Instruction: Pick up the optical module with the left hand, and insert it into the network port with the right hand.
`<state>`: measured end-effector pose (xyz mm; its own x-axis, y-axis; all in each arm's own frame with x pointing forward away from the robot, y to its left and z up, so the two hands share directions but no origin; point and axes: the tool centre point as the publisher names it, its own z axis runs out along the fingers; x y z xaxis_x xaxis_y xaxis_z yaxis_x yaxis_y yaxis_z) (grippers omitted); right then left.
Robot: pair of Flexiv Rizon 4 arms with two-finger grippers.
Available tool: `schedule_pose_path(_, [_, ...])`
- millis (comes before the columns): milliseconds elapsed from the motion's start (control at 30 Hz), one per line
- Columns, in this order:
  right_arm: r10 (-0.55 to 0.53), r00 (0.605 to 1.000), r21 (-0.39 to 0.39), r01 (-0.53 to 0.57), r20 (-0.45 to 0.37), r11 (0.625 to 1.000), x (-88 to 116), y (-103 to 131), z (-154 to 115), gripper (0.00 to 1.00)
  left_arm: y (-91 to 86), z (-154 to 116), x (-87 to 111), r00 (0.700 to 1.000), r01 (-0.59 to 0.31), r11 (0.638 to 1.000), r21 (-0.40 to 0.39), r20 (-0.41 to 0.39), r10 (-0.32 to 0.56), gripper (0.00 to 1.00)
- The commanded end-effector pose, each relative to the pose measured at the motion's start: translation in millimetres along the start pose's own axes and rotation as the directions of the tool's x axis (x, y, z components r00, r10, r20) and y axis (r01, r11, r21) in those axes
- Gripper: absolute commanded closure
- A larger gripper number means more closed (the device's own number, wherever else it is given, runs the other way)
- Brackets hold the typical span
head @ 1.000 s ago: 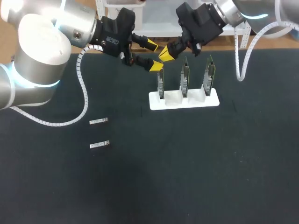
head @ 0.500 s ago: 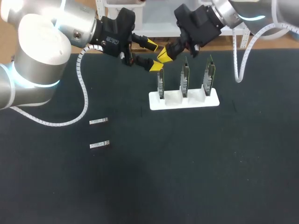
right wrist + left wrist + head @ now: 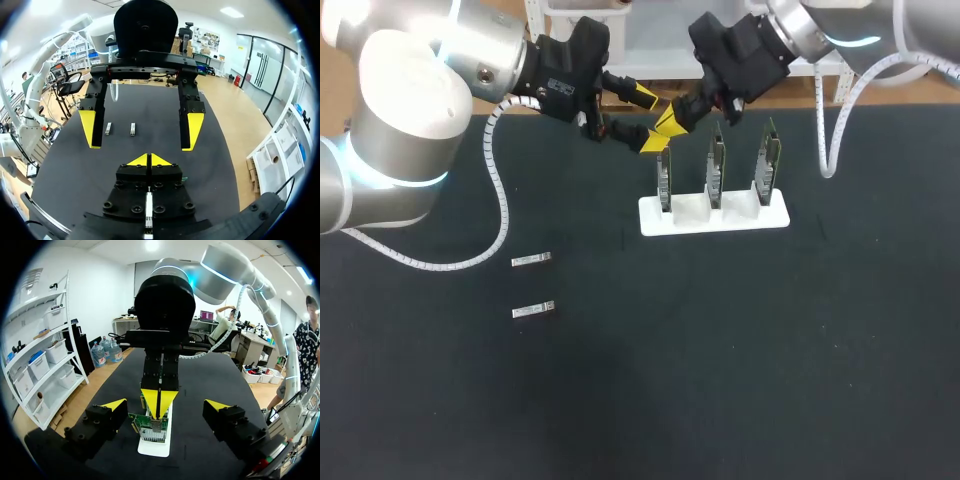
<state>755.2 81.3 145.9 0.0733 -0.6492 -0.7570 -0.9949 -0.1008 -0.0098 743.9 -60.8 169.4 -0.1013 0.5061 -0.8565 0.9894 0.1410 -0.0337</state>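
Observation:
Two small silver optical modules lie on the black table at the left, apart from both grippers; the right wrist view shows them beyond the left gripper. My left gripper hovers open just left of the white rack, holding nothing. My right gripper is shut, and its yellow tips sit between the left gripper's spread fingers, above the leftmost green card. In the left wrist view the right gripper hangs over that card's port end. No module shows in either gripper.
The white rack holds three upright green cards in a row at the table's back middle. The table's back edge runs just behind both grippers. The two arms' fingers are very close together above the rack's left end.
The right gripper has shifted slightly left, further in between the left gripper's fingers. The left arm and the two modules have not moved.

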Motion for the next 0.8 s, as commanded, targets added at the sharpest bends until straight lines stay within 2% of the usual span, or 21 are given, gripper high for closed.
schedule_pose_path(33, [0.005, 1.000, -0.003, -0.005, 0.000, 1.000, 2.0, -2.1, 1.5, 1.00, 1.0, 0.6, -1.4, 1.000, 0.002, 1.000, 0.001, -0.006, -0.002, 0.00])
schedule_pose_path(800, [0.024, 1.000, -0.009, -0.024, -0.004, 1.000, 7.4, -3.8, 7.0, 1.00, 1.0, 0.6, -1.4, 1.000, 0.002, 1.000, 0.001, -0.006, -0.002, 0.00])
